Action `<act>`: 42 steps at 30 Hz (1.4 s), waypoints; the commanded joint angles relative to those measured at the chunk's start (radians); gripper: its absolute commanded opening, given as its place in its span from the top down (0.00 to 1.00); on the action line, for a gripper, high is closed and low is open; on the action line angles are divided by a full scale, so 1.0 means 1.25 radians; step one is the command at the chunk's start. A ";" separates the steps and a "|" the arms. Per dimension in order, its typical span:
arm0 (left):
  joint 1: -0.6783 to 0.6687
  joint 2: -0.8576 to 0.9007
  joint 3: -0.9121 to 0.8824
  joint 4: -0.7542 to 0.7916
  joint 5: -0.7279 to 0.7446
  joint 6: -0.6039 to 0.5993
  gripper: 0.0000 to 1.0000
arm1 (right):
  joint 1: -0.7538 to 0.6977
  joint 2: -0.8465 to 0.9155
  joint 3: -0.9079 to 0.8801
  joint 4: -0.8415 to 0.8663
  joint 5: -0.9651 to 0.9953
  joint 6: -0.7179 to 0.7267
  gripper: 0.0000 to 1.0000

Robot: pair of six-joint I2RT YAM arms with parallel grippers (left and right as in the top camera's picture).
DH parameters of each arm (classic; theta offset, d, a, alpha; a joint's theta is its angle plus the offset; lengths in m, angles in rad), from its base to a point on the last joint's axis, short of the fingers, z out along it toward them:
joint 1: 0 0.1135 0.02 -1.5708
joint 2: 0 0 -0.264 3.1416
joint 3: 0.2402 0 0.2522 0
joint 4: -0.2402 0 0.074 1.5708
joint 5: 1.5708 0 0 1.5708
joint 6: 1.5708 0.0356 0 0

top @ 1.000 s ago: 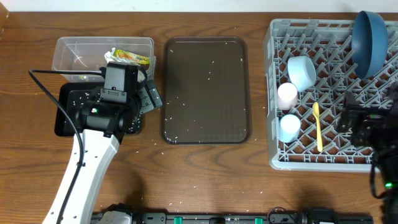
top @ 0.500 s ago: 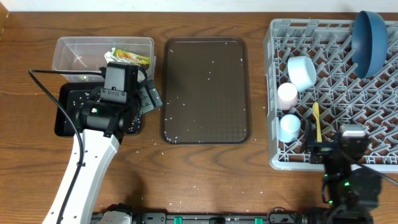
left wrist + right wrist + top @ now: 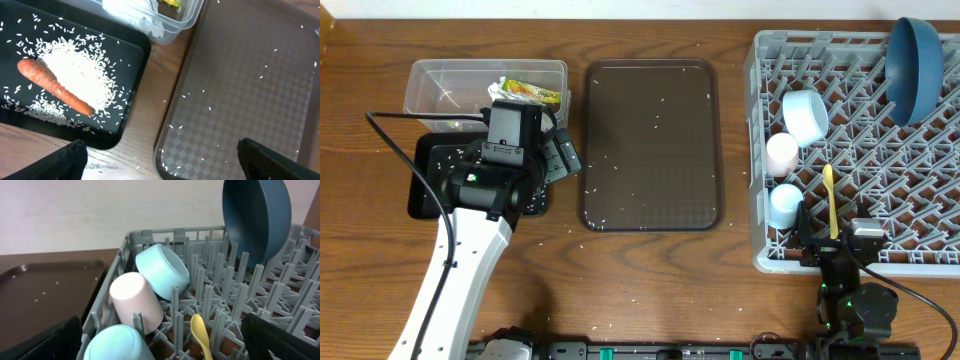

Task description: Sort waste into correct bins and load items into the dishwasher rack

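Rack [image 3: 757, 150] is looking loaded, waste [image 3: 55, 89] binned — left gripper [image 3: 558, 158] and right gripper [image 3: 833, 238] hanging open, empty — so next is probably calling for gathering stray rice [image 3: 172, 127] left of it.

Ahead of my right gripper [image 3: 165, 347], the pegs of the dishwasher rack [image 3: 150, 234], the pink cup [image 3: 135, 300] and the upright dark-blue bowl [image 3: 257, 220] blocked my way. To the right of my left gripper [image 3: 165, 157], the brown tray [image 3: 240, 75] lay flat and open.

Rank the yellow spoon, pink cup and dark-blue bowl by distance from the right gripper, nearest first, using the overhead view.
1. Yellow spoon, just ahead of the right gripper.
2. Pink cup, at the rack's left edge.
3. Dark-blue bowl, upright in the far right corner.
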 commanded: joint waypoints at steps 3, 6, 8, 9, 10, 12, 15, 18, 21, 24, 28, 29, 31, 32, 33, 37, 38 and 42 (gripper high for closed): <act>0.003 0.003 0.006 -0.003 -0.007 -0.005 0.02 | -0.002 -0.009 -0.004 0.001 -0.006 0.019 0.01; 0.003 0.003 0.006 -0.003 -0.007 -0.004 0.02 | -0.002 -0.009 -0.004 0.001 -0.006 0.019 0.01; 0.003 0.003 0.006 -0.003 -0.007 -0.004 0.02 | -0.002 -0.009 -0.004 0.001 -0.006 0.019 0.01; 0.003 0.003 0.006 -0.003 -0.007 -0.004 0.02 | -0.002 -0.009 -0.004 0.002 -0.006 0.019 0.01; 0.003 0.003 0.006 -0.003 -0.007 -0.005 0.02 | -0.002 -0.009 -0.004 0.001 -0.006 0.019 0.01; 0.003 0.003 0.006 -0.003 -0.007 -0.005 0.02 | -0.002 -0.009 -0.004 0.001 -0.006 0.019 0.01; 0.003 0.003 0.006 -0.003 -0.007 -0.005 0.02 | -0.002 -0.009 -0.004 0.001 -0.006 0.019 0.01; 0.003 0.003 0.006 -0.003 -0.007 -0.005 0.02 | -0.002 -0.009 -0.004 0.001 -0.006 0.019 0.01; 0.003 0.003 0.006 -0.003 -0.007 -0.005 0.02 | -0.002 -0.009 -0.004 0.001 -0.006 0.019 0.01; 0.003 0.003 0.006 -0.003 -0.007 -0.004 0.02 | -0.002 -0.009 -0.004 0.001 -0.006 0.019 0.01; 0.004 0.002 0.006 -0.018 -0.007 -0.004 0.02 | -0.002 -0.009 -0.004 0.001 -0.006 0.019 0.01; 0.003 -0.002 0.005 -0.018 -0.007 -0.004 0.02 | -0.002 -0.009 -0.004 0.001 -0.006 0.019 0.01; 0.003 -0.010 0.005 -0.016 -0.007 -0.004 0.02 | -0.002 -0.009 -0.004 0.001 -0.006 0.019 0.01; 0.003 -0.016 0.002 -0.007 -0.007 0.001 0.02 | -0.002 -0.009 -0.004 0.001 -0.006 0.019 0.01; 0.003 -0.023 -0.002 0.005 -0.007 0.014 0.02 | -0.002 -0.009 -0.004 0.001 -0.006 0.019 0.01; 0.003 -0.083 -0.047 0.107 -0.004 0.119 0.02 | -0.002 -0.009 -0.004 0.001 -0.006 0.019 0.01; 0.003 -0.108 -0.066 0.135 -0.004 0.142 0.02 | -0.002 -0.009 -0.004 0.001 -0.006 0.019 0.01; 0.004 -0.224 -0.155 0.222 -0.004 0.193 0.02 | -0.002 -0.009 -0.004 0.001 -0.006 0.019 0.01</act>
